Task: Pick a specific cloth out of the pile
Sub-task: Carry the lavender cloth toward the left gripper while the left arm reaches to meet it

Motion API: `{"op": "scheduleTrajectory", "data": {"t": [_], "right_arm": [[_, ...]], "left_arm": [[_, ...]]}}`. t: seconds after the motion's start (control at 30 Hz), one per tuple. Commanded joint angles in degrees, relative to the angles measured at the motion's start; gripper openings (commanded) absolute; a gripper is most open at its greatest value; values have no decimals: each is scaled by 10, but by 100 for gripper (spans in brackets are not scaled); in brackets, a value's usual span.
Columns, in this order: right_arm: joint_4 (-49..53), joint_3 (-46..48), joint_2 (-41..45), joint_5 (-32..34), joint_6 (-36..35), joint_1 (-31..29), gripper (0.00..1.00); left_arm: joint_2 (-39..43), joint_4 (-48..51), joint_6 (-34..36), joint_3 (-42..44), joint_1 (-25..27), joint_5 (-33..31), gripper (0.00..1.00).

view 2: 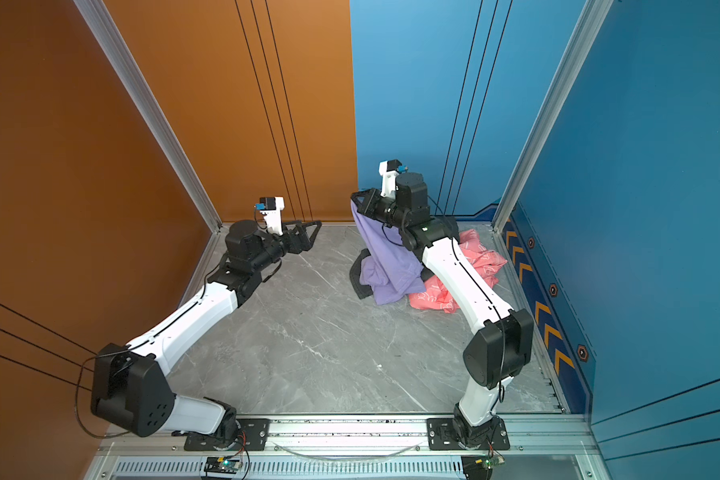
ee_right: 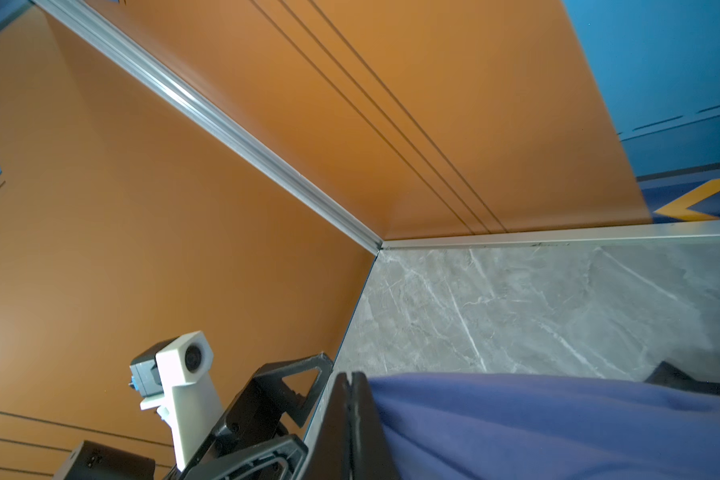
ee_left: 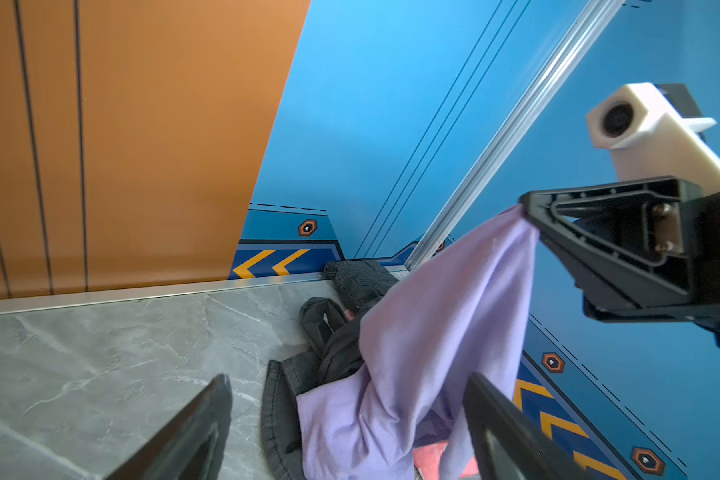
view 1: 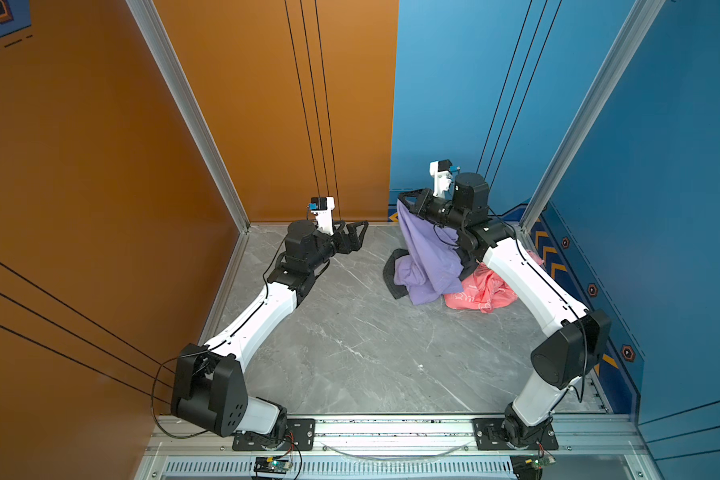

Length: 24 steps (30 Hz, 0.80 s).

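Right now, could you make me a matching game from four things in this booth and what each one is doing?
Things:
1. lavender cloth
2. pink garment
3. left hand
4. right hand

States:
A. open, holding nothing
B. crumpled on the table
C. shut on fabric, raised
D. draped down from a raised hand

Pairs: 1-D; 2-B; 3-A; 4-C

Most of the dark grey garment (ee_left: pixel 281 399) in the pile (view 1: pixel 485 291) lies hidden under the cloth (ee_left: pixel 433 332).
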<state>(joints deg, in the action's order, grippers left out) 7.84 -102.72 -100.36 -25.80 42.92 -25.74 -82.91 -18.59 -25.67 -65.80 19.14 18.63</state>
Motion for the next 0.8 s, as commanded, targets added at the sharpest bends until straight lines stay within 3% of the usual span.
{"op": "scheduleTrajectory", "data": {"t": [0.0, 0.4, 0.53, 0.63, 0.77], "right_arm": [[20, -33, -9, -21, -30, -23, 0], [42, -58, -35, -33, -47, -61, 0], [43, -59, -39, -33, -46, -73, 0], [42, -63, -44, -33, -46, -80, 0], [44, -64, -48, -32, -46, -87, 0]], "left_arm": [[-16, -10, 2, -29, 14, 48, 80], [-52, -35, -13, -39, 33, 78, 59], [-63, -35, -18, -42, 32, 77, 43], [-70, -43, -30, -43, 30, 77, 39], [-80, -53, -41, -49, 28, 78, 13]]}}
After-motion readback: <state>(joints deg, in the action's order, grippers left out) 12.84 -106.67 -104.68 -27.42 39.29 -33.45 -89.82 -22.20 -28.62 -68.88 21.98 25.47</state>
